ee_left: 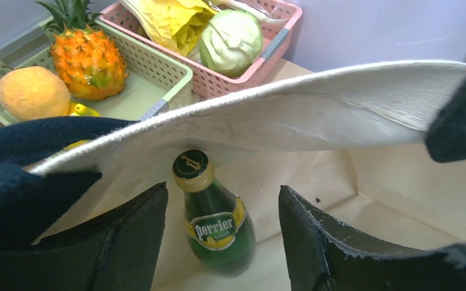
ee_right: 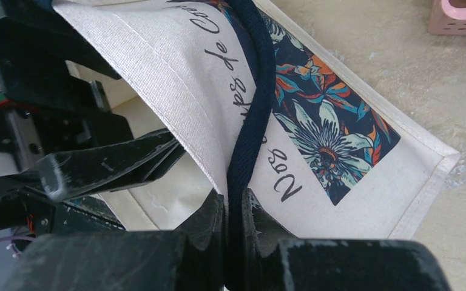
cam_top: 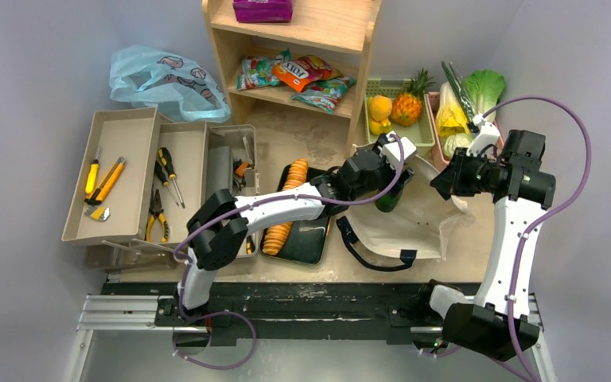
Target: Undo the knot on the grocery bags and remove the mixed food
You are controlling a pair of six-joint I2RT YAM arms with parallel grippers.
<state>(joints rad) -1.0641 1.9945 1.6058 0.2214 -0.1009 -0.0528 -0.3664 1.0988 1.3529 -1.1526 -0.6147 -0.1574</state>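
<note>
Left gripper (ee_left: 221, 203) has its 2 fingers spread wide, above the bottle (ee_left: 217, 233) inside the tote (ee_right: 176, 79). Right gripper (ee_right: 233, 209) pinches the strap (ee_right: 256, 109), tote edge raised.

I am pinching the navy strap handle (ee_right: 252, 121) of the cream canvas tote (cam_top: 402, 227) in my right pincer (ee_right: 233, 203), so its upper lip is lifting and the mouth is gaping over a gold-capped green glass bottle (ee_left: 215, 221), which is sitting below the spread fingers of my left pincer (ee_left: 219, 200). The light-blue plastic bag (cam_top: 163, 79) is lying crumpled at the far left, well apart. The pineapple (ee_left: 88, 57) and orange (ee_left: 33, 91) are resting in the green basket (ee_left: 158, 91), the pale cabbage (ee_left: 230, 39), yellow produce (ee_left: 167, 21) and green cabbage (cam_top: 485, 87) in the pink one (ee_left: 261, 63).
</note>
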